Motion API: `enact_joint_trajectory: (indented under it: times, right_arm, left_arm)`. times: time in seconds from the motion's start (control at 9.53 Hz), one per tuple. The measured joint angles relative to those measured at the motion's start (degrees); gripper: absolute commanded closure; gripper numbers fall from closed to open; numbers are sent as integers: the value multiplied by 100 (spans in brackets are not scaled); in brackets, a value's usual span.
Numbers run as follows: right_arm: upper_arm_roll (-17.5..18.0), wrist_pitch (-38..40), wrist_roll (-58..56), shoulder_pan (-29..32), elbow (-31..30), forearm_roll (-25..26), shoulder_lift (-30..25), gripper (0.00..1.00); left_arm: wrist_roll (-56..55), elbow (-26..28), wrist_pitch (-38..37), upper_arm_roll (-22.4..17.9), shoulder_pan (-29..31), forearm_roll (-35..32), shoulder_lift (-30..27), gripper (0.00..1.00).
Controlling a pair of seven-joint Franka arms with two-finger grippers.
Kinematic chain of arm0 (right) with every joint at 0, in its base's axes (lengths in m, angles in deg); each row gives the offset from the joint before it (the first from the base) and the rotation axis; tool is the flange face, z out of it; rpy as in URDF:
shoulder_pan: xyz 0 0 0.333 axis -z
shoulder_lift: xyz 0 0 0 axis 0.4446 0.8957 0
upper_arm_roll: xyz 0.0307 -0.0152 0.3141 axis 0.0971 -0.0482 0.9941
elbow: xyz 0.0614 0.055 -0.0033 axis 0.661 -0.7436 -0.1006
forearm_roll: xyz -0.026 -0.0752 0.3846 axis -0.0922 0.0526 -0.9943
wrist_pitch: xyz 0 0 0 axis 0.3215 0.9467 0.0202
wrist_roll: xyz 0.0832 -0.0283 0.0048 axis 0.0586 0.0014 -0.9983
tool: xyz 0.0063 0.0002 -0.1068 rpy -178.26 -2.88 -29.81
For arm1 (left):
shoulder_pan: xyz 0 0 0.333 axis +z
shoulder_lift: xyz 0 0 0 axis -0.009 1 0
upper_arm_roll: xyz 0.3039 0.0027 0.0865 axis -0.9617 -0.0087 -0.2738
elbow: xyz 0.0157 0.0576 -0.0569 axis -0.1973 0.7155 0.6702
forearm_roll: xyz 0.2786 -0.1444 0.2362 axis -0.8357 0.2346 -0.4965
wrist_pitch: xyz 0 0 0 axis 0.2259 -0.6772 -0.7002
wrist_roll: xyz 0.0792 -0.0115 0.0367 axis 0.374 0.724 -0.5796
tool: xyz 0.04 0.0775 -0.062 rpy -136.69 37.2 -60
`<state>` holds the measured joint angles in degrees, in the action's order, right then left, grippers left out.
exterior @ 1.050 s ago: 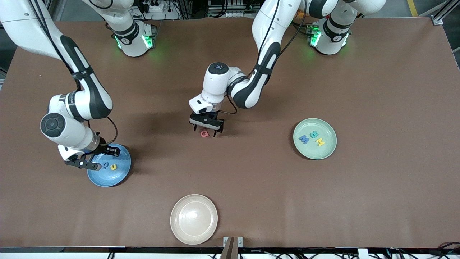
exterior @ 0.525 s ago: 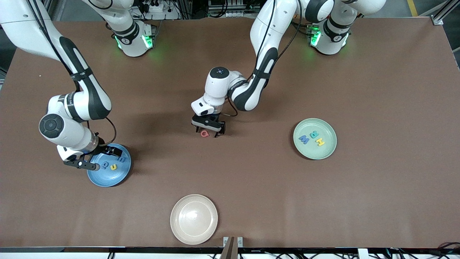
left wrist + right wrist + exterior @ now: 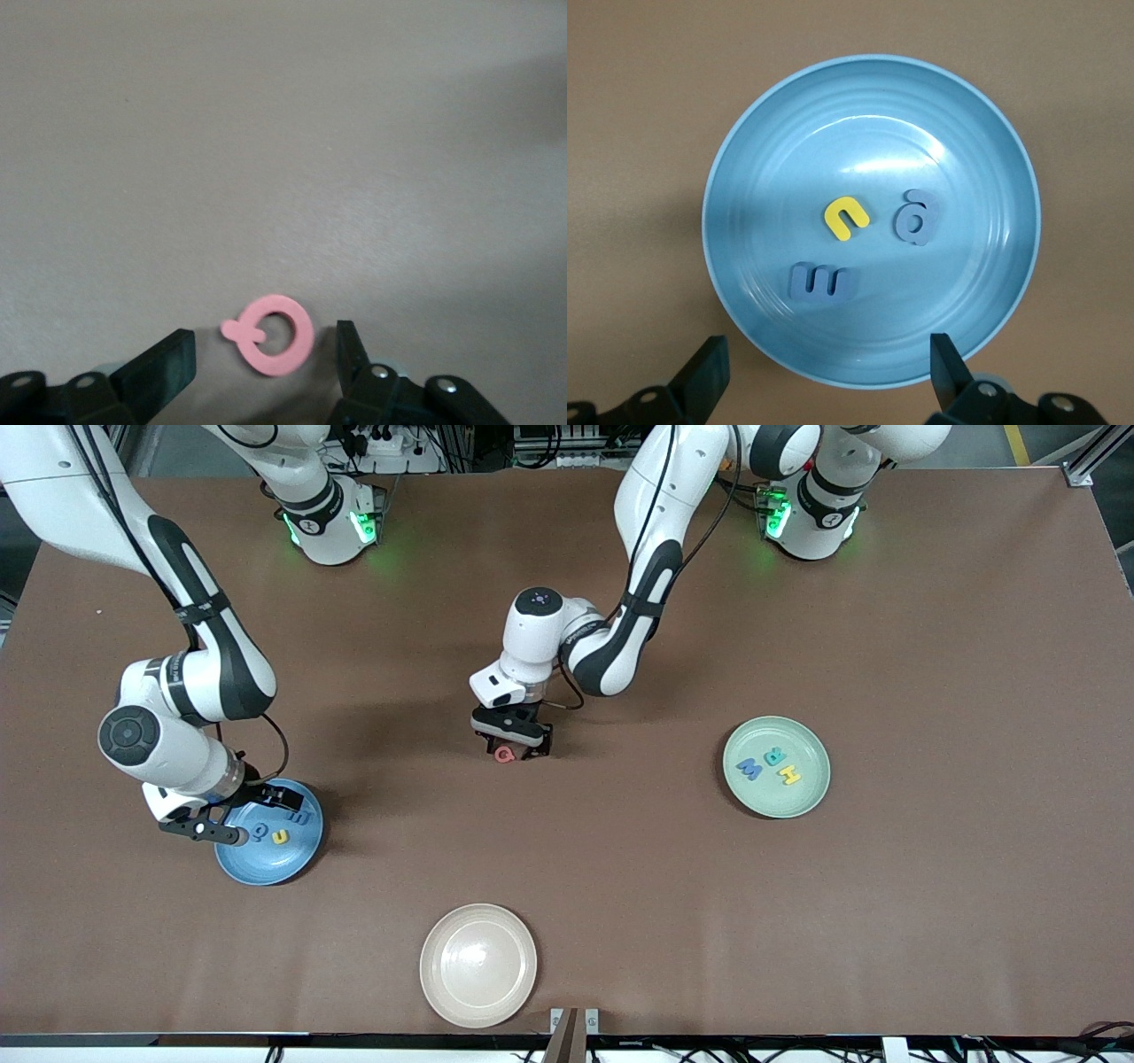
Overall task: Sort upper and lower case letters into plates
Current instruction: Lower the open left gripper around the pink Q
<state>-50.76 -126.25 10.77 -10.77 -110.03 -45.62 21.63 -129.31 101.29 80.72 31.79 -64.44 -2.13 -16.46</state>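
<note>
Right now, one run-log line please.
left gripper: straddling pink Q on table | right gripper: open over blue plate | green plate: three letters

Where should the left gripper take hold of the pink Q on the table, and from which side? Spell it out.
Across the ring of the pink Q, from straight above. It lies flat on the table, so only its thin outer edges offer grip. The left gripper already straddles it, one finger on each side, clear of the small tail.

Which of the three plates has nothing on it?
The cream-beige plate, nearest the front camera. The blue plate and the green plate each hold letters.
</note>
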Motion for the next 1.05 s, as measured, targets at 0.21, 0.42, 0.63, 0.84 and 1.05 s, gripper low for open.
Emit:
enact_joint_trajectory:
  times: [0.21,0.42,0.63,0.84,1.05]
  right_arm:
    - [0,2,0,-1,0,0,1,0]
    - [12,2,0,-12,0,0,1,0]
    - [34,2,2,-36,5,0,1,0]
    - [43,2,2,-41,7,0,1,0]
    - [44,2,2,-41,8,0,2,0]
  left_arm:
    - [-48,0,-121,-250,-276,0,7,39]
    - [-53,-11,-138,-325,-359,-51,12,43]
    - [-53,-25,-141,-343,-375,-193,13,44]
    - [-53,-33,-141,-351,-381,-313,18,43]
    - [-53,-85,-141,-410,-383,-358,59,44]
